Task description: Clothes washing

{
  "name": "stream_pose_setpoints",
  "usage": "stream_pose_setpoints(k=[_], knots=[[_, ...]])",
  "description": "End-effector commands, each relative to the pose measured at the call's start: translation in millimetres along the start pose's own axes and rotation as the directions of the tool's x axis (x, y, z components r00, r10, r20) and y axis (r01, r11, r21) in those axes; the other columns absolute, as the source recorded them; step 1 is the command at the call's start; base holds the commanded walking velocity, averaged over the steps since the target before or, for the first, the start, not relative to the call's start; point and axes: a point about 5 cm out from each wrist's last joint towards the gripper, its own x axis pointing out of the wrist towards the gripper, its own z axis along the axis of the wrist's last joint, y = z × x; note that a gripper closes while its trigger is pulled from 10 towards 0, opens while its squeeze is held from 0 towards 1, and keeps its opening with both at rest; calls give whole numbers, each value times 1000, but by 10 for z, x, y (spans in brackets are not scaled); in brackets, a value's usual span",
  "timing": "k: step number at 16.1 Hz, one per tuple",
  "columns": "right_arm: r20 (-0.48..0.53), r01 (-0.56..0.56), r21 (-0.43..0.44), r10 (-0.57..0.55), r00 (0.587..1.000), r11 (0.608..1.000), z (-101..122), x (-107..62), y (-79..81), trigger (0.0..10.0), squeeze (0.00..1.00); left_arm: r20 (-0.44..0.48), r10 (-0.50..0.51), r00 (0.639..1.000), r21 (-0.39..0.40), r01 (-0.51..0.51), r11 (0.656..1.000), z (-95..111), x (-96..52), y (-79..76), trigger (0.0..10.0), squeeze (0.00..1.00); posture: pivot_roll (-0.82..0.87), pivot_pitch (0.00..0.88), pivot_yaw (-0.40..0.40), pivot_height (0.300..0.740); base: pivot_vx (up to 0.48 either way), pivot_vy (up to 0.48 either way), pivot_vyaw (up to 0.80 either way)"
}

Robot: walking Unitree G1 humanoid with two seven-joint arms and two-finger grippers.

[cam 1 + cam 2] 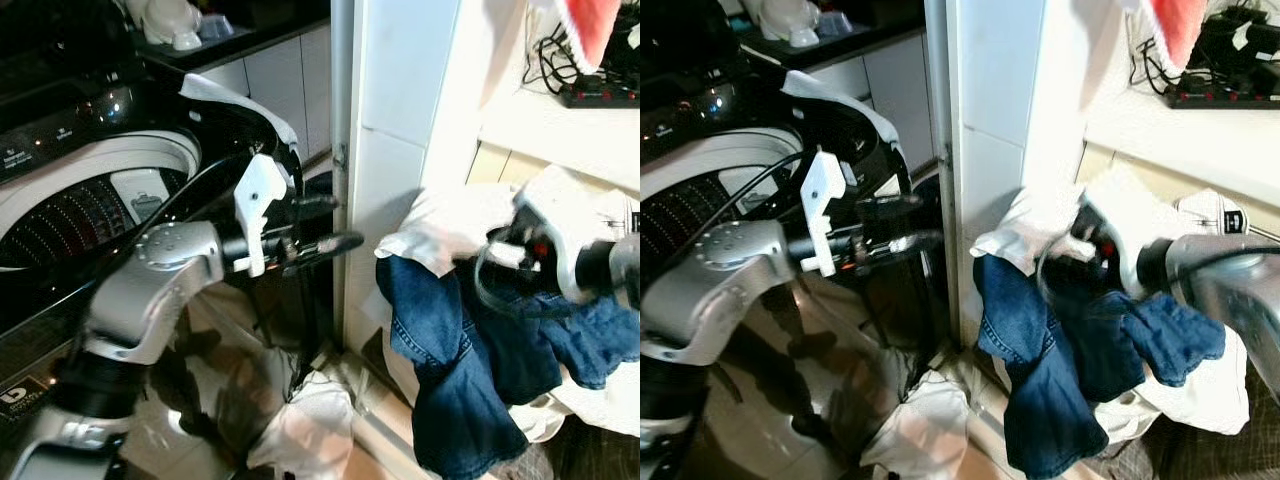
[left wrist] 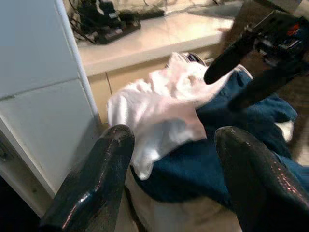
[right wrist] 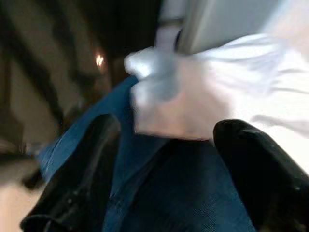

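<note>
Left eye view: blue jeans (image 1: 455, 370) and a white garment (image 1: 445, 230) are seen draped over a heap beside the washing machine (image 1: 90, 190). The left gripper (image 1: 318, 222) is held parted in mid-air; the right gripper (image 3: 164, 169) is spread over the jeans.

I can read almost nothing here; the washing machine (image 1: 95, 190) on my left carries small white lettering on its dark control panel, too tiny and blurred for me to make out; low on its black front sits a white logo mark (image 1: 17, 396), shaped like a letter or emblem, which I cannot read for certain.
</note>
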Motion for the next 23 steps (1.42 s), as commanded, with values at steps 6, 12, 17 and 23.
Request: stream_pose_setpoints(k=[6, 12, 17, 23], knots=[[-272, -38, -170, -10, 962, 985, -314, 50, 170, 10000, 0, -48, -91, 995, -39, 89, 995, -43, 3, -127, 10000, 0, -34, 0, 71, 740, 0, 0, 0], [-359, 19, -163, -78, 930, 986, -542, 99, 63, 3255, 0, -55, -105, 993, -45, 102, 994, -55, 17, -148, 10000, 0, -33, 0, 75, 740, 0, 0, 0], [-385, 80, -144, -131, 914, 986, -695, 128, -41, 0, 0, -47, -125, 991, -51, 122, 991, -49, 38, -174, 10000, 0, -35, 0, 80, 740, 0, 0, 0], [-358, 84, -129, -126, 925, 988, -655, 119, -81, 0, 0, -35, -131, 991, -48, 130, 990, -36, 36, -179, 10000, 0, -28, 0, 77, 740, 0, 0, 0]])
